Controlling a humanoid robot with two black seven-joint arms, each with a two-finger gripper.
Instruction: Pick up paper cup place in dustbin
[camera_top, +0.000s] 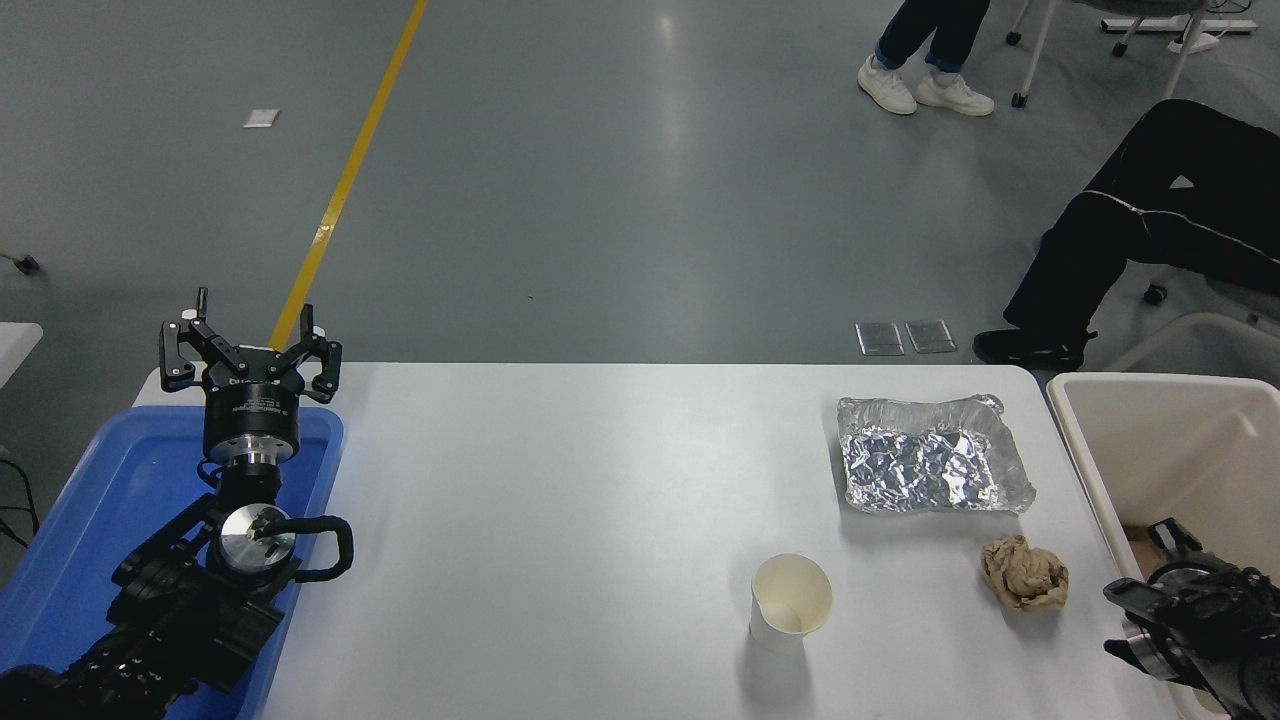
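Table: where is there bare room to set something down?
The wide white stretch between the blue tray and the paper cup is bare, as is the near edge left of the cup. The right end is crowded: foil tray, crumpled brown paper, dustbin.

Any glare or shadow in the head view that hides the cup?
Head view: sharp; ceiling light glares on the floor and glints off the foil tray; the cup is evenly lit, casting only a faint shadow toward the camera.

The white table (560, 480) carried a paper cup (789, 605), crumpled brown paper ball (1024, 572), foil tray (930, 455) and blue tray (110, 490).
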